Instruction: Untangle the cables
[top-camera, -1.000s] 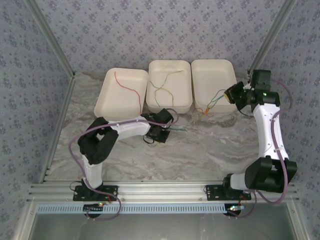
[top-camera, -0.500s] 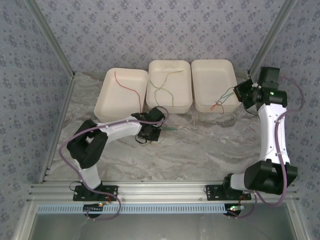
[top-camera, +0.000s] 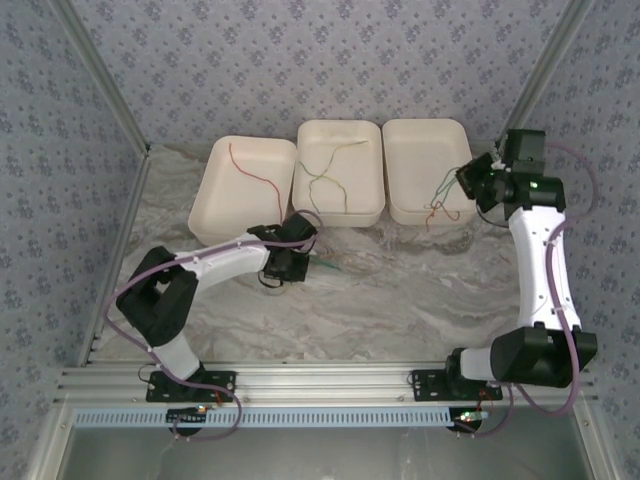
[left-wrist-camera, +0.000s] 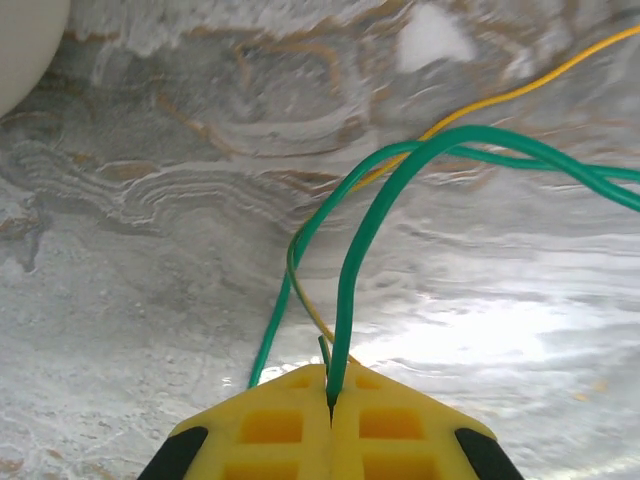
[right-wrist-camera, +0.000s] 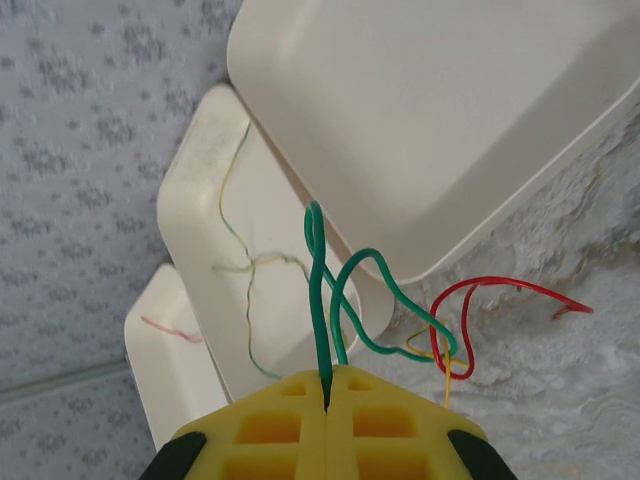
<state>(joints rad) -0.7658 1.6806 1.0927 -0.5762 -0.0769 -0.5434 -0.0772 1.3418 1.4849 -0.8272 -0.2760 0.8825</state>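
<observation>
Left hand (left-wrist-camera: 330, 398): pinches green cable (left-wrist-camera: 365, 240) over marble bench (left-wrist-camera: 150, 280). Right hand (right-wrist-camera: 327, 380): pinches green strand (right-wrist-camera: 316, 300) of red-yellow tangle (right-wrist-camera: 447, 345), near white trays (right-wrist-camera: 400, 100).

Both arms are the same build: the left arm (top-camera: 215, 262) and right arm (top-camera: 535, 262) have white shell links with chunky black joint housings (top-camera: 160, 305). A thick purple cable (top-camera: 128, 290) runs along the outside of each. The fingers (left-wrist-camera: 270, 435) are bright yellow plastic with square cutouts and black bits at the outer corners. There's a tiny green light (top-camera: 531, 184) on the right one.
</observation>
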